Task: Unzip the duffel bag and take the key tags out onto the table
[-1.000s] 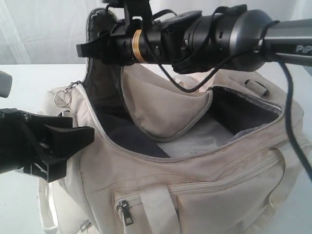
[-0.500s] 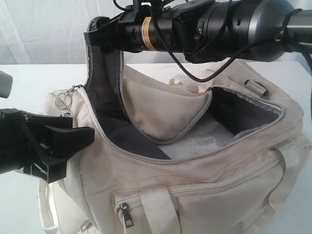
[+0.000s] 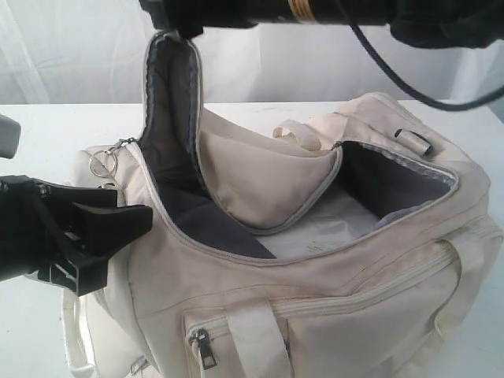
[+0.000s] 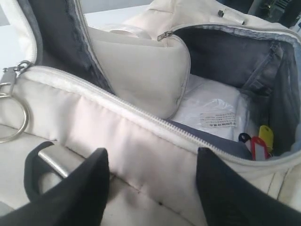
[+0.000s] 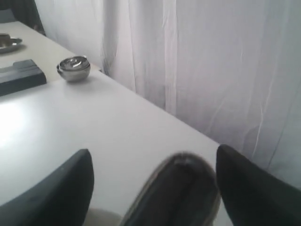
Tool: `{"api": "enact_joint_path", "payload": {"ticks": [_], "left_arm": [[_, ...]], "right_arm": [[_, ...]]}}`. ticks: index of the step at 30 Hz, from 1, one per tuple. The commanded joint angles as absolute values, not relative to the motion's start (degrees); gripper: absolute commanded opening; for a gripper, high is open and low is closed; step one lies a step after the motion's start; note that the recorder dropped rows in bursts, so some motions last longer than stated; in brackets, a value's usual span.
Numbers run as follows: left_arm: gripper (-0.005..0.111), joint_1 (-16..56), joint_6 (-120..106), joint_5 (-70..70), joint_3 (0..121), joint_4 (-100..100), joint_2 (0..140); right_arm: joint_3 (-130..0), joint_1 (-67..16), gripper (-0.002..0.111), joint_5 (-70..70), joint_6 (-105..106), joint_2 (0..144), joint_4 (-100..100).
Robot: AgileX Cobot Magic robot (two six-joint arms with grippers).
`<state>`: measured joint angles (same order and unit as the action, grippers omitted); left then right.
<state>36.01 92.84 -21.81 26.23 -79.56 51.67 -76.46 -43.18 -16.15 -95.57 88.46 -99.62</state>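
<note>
Tags (image 4: 257, 143) lie inside the unzipped bag (image 3: 315, 276), left gripper (image 4: 151, 157) spread beside its outer side, right gripper (image 5: 153, 155) spread around its upright flap (image 3: 169, 94), apparently without pinching it.

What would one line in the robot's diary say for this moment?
duffel bag unzipped | key tags inside it | left claw open beside bag | right claw open around raised flap tip

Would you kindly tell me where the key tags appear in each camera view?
Exterior view: not visible.
Left wrist view: key tags lie inside the duffel bag, on its floor against the grey lining.
Right wrist view: not in it.
Shared landmark: the bag's raised flap, seen in all three.
</note>
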Motion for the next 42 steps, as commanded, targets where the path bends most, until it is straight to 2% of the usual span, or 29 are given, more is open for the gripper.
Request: {"api": "enact_joint_path", "payload": {"ticks": [1,10,15,25,31,34,40,42], "left_arm": [[0.059,36.1,93.1,-21.4,25.8,-80.5,51.5],[0.059,36.1,93.1,-21.4,25.8,-80.5,51.5],[0.059,36.1,93.1,-21.4,25.8,-80.5,51.5],[0.059,36.1,93.1,-21.4,25.8,-80.5,51.5],[0.059,36.1,93.1,-21.4,25.8,-80.5,51.5],[0.059,36.1,93.1,-21.4,25.8,-80.5,51.5],[0.059,36.1,93.1,-21.4,25.8,-80.5,51.5],[0.059,36.1,93.0,-21.3,25.8,-80.5,51.5]], "right_arm": [[-66.6,-41.7,0.068,-18.3,-91.7,85.4,-99.9],[-52.0,-41.7,0.068,-22.8,-85.6,82.6,-99.9],[-45.7,-41.7,0.06,-21.2,-80.1,82.6,-99.9],[-45.4,-43.0,0.058,-9.0,-64.7,91.0,-99.9],[-48.8,-43.9,0.056,-4.4,-63.4,96.3,-99.9],[-50.4,-43.9,0.047,-1.7,-63.3,98.1,-99.9],[-51.5,-43.9,0.007,1.8,-63.3,96.5,-99.9],[-51.9,-43.9,0.0,2.6,-63.3,94.6,-99.9]]}}
